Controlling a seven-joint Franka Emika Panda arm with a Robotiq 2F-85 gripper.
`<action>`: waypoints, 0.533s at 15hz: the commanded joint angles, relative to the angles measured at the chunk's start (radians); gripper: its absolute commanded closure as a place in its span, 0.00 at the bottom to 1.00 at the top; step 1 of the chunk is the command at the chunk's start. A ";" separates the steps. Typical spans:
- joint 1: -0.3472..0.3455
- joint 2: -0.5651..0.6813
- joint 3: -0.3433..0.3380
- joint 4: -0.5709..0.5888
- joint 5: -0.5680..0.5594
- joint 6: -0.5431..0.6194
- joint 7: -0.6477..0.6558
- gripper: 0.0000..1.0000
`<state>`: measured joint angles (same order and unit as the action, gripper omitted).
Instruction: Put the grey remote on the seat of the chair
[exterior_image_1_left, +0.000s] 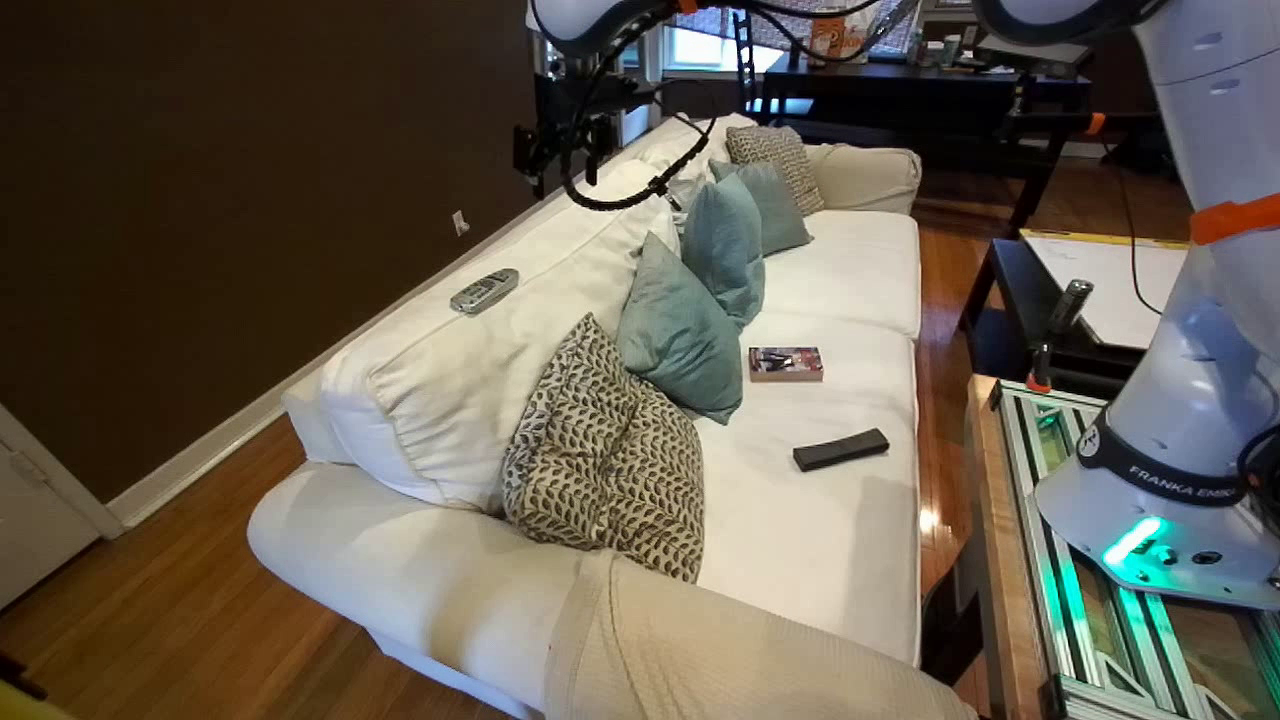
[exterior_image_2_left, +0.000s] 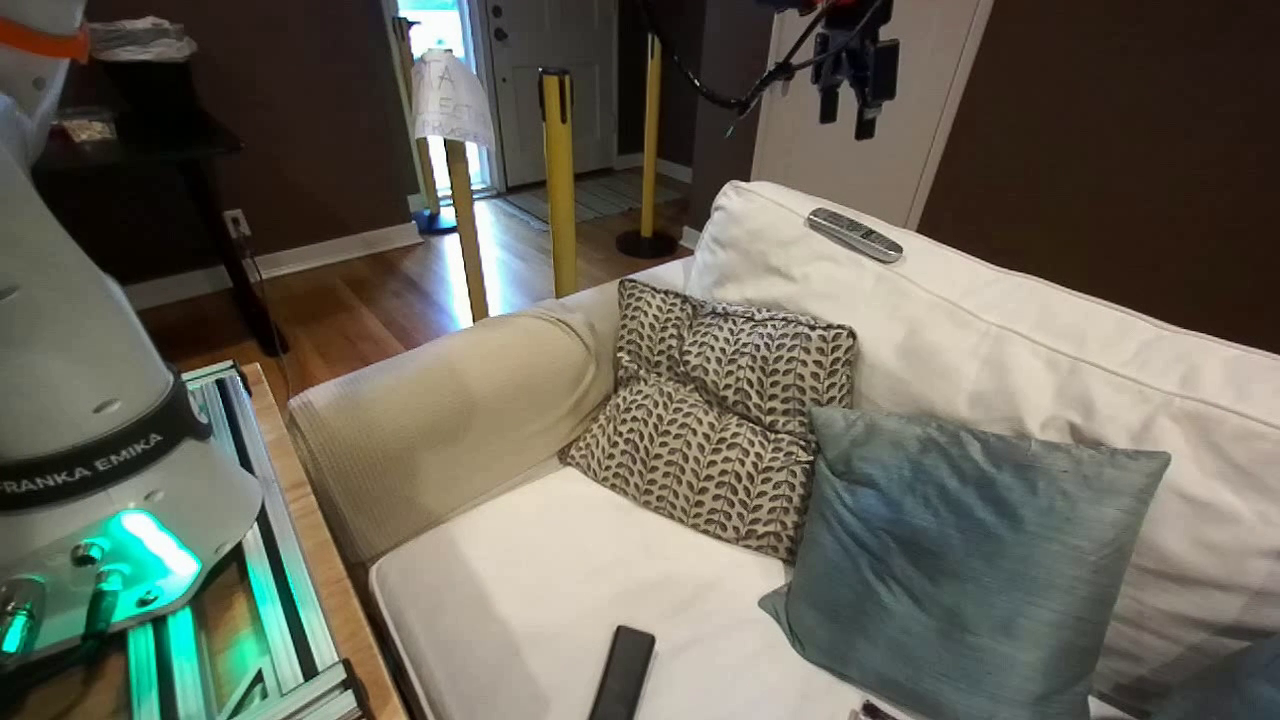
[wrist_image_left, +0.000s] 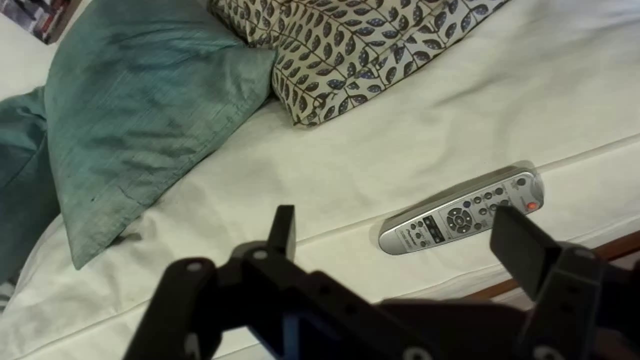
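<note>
Wrist view and both exterior views, sofa (exterior_image_1_left: 790, 550): long, white, fabric-covered, with rounded arms; its flat seat cushion (exterior_image_2_left: 500, 600) is the goal.
Robot arm (exterior_image_1_left: 1190, 400): white, at the front of the sofa, reaching across it.
Leaf-print pillow (exterior_image_1_left: 610, 460): leaning on the backrest cushion (exterior_image_1_left: 470, 390), beside a teal pillow (exterior_image_1_left: 685, 340).
Gripper (wrist_image_left: 404, 237): black, hanging in the air above the backrest cushion, its jaws spread wide with nothing held.
Black remote (exterior_image_1_left: 841, 449): lying on the seat cushion; not the one wanted.
Grey remote (wrist_image_left: 460, 212): lying face up on top of the backrest cushion, below the gripper and apart from it, so not yet delivered.
How it should handle: likely light, stiff plastic, smooth enough to slide, not very fragile; the soft padding beneath will probably sink if pressed.
Where to hold it: best across its narrow width near mid-length, by the two long edges. The line between the fingertips (wrist_image_left: 284, 227) runs nearly along its length, so a turn of the wrist seems called for.
How it looks: slim silver-grey oblong with rounded ends.
Buttons (wrist_image_left: 488, 196): dark, with a round pad (wrist_image_left: 459, 220) mid-length and a red button (wrist_image_left: 531, 205) near one end.
</note>
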<state>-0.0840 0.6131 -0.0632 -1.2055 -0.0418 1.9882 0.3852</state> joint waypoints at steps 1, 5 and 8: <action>0.014 0.118 -0.017 0.147 0.071 -0.048 0.099 0.00; 0.026 0.211 -0.025 0.238 0.079 -0.023 0.171 0.00; 0.034 0.261 -0.028 0.280 0.075 0.039 0.200 0.00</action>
<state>-0.0669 0.7980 -0.0687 -1.0157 0.0065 1.9905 0.5499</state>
